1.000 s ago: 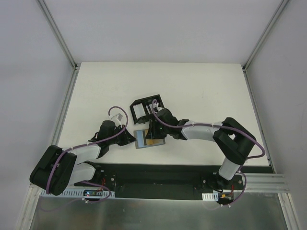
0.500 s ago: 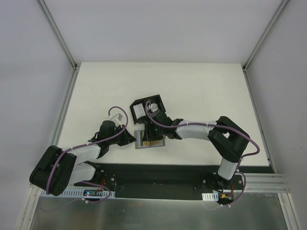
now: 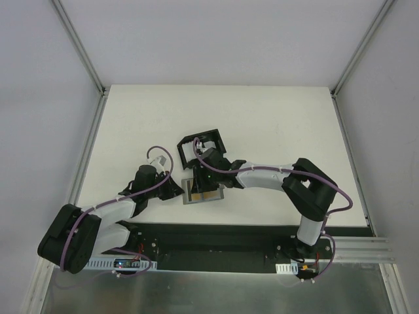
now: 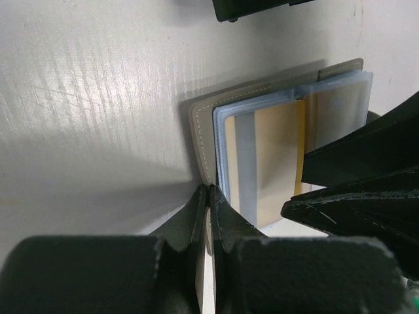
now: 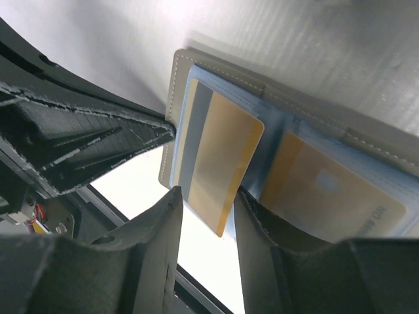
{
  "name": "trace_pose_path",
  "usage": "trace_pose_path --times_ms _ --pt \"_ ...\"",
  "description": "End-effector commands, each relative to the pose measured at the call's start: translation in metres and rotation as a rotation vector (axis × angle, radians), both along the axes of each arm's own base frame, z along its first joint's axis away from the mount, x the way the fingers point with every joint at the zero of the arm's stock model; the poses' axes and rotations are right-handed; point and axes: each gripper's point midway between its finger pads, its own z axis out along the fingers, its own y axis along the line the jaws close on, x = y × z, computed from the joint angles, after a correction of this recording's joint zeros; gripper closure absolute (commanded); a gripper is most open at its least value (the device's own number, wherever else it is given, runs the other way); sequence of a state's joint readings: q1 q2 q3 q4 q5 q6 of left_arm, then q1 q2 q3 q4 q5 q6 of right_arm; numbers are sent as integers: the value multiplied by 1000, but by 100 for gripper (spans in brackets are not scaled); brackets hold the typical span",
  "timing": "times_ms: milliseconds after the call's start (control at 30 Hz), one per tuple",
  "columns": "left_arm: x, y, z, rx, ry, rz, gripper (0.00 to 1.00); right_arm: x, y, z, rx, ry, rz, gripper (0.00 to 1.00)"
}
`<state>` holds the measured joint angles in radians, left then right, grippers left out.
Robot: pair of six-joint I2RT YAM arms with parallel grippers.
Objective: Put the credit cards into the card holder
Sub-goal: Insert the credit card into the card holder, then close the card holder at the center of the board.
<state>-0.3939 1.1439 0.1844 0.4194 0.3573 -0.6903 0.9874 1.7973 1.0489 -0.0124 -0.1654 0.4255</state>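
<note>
Left tool (image 4: 209, 196) was pinched shut on the cover edge of the floppy card holder (image 4: 200, 131), right tool (image 5: 208, 199) had a finger against the edge of the stiff, probably slick gold card (image 5: 219, 163), which seemed sensible.

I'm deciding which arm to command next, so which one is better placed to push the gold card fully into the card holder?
Right. The right gripper has a finger against the edge of the gold card, which is partly in a sleeve; the left gripper is shut on the edge of the card holder, steadying it.
</note>
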Motion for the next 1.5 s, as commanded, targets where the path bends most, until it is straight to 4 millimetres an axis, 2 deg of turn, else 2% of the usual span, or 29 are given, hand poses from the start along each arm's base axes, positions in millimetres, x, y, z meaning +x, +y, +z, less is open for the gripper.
trace_pose_path --times_ms 0,133,300,400,533,700,933,1033,1333,1400,1467 --pt "-6 -3 5 1 -8 -35 100 -4 31 22 86 0 71 61" --pt "-7 -1 6 11 -12 -34 100 2 17 15 13 -20 27 59" --pt "-8 2 7 19 -16 -25 100 12 -5 20 -55 -84 -22 54" --pt "-8 2 8 23 -19 -27 100 14 -9 26 -48 -101 -32 52" --pt "-7 2 9 22 -21 -29 100 13 -2 30 -11 -100 -20 52" --pt "-6 1 11 20 -23 -34 100 6 12 21 16 -32 7 53" --pt "-8 1 9 23 -14 -35 100 6 8 10 -18 -23 -7 52" --pt "-8 1 10 20 -14 -37 100 2 14 10 9 -3 13 52" --pt "-5 -2 14 14 -19 -48 100 -1 37 20 95 12 69 62" --pt "-5 -2 13 16 -16 -46 100 1 35 21 92 -2 64 62" --pt "-7 -1 12 19 -7 -44 100 5 29 32 93 -48 51 62"
